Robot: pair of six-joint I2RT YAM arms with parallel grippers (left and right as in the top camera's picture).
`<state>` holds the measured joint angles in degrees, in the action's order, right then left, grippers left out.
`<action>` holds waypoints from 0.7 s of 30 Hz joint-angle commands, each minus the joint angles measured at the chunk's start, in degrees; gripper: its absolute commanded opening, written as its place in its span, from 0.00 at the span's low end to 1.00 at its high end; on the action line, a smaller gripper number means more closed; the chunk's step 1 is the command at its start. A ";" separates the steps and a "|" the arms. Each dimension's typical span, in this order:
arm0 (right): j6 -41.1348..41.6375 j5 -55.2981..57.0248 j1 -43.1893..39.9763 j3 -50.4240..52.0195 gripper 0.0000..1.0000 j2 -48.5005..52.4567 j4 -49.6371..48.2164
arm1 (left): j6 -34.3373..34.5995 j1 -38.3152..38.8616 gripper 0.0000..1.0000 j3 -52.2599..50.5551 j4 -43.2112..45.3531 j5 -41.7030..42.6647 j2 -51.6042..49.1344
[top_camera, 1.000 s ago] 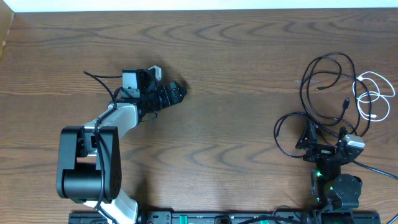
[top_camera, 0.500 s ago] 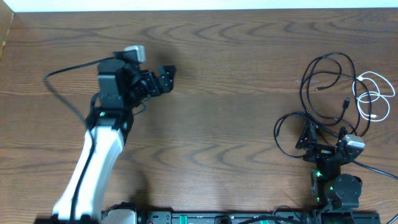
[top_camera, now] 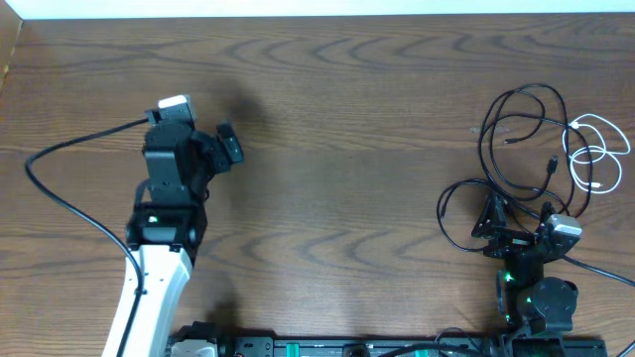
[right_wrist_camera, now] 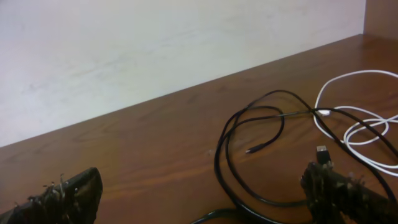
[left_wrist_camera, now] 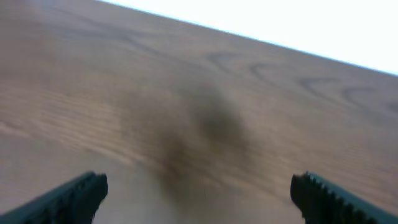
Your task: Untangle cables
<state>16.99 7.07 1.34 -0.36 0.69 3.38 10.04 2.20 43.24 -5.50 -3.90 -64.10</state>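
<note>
The cables lie in a loose tangle at the right of the table: black cables (top_camera: 516,124) in overlapping loops and one white cable (top_camera: 595,159) beside them. In the right wrist view the black cables (right_wrist_camera: 217,155) curl across the wood, and the white cable (right_wrist_camera: 348,78) loops at the far right. My right gripper (top_camera: 516,216) stands open at the near edge of the tangle, and a black loop runs across the table between its fingers (right_wrist_camera: 348,196). My left gripper (top_camera: 226,149) is open over bare wood far to the left and holds nothing (left_wrist_camera: 199,199).
The thick black cord (top_camera: 69,159) of the left arm arcs out toward the left edge. The arm bases and a black rail (top_camera: 347,347) line the front edge. A pale wall (right_wrist_camera: 155,50) runs along the far edge of the table.
The left arm has swung to the left, and its open gripper has moved left over the wood. The right arm and the cables have not moved.
</note>
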 commanded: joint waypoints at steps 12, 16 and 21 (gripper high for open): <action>0.13 -0.17 -0.02 0.04 0.99 -0.37 0.28 | -2.27 -0.02 1.00 -23.21 22.53 2.80 3.96; 0.13 -0.17 -0.02 0.04 0.99 -0.35 0.28 | -2.25 -0.02 1.00 -26.56 22.53 3.52 4.72; 0.13 -0.17 -0.02 0.04 0.99 -0.35 0.28 | -2.25 -0.02 1.00 -29.88 22.56 3.52 5.53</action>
<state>16.99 7.05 1.34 -0.36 0.69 3.40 8.71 2.20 14.74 16.91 -1.15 -59.59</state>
